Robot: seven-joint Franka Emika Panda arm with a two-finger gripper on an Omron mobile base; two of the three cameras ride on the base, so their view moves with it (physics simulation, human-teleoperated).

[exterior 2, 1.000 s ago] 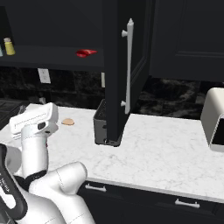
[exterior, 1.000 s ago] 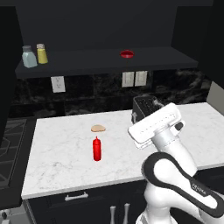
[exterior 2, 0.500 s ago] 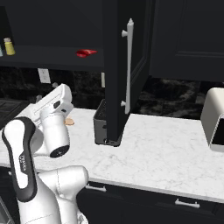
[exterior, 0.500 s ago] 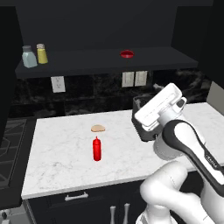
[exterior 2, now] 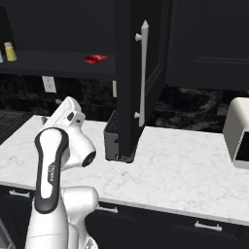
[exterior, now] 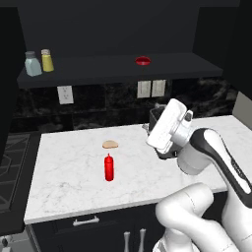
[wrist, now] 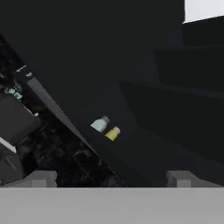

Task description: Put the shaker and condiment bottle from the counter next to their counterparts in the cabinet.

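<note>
Yellow-olive and small, the cylindrical shaker with its silvery cap (exterior: pixel 47 60) already stands on the long flat shelf of the dark open wall cabinet (exterior: pixel 162 69) in the left base view, just beside the pale blue-grey shaker with a grey cap (exterior: pixel 33 64), so that half of the job looks done. The slim bright red squeeze bottle with a pointed nozzle (exterior: pixel 109 167) stands upright on the white marble-patterned surface (exterior: pixel 59 172), close to a small tan flat object (exterior: pixel 110 144) and well apart from the low squat red round object (exterior: pixel 143 61) on the shelf above; moving it up beside that piece is what remains. The white arm's hand is raised over the right part of the surface, clear of the bottle. In the right base view the yellow shaker (exterior 2: pixel 10 51) and the red round object (exterior 2: pixel 96 59) sit on the same shelf, left of an open dark cabinet door with a pale handle (exterior 2: pixel 143 73). In the hand view the claw (wrist: pixel 111 179) is spread wide and empty, its tips well apart, looking toward the two shakers, blue-grey (wrist: pixel 100 124) and yellow (wrist: pixel 113 133), side by side.
</note>
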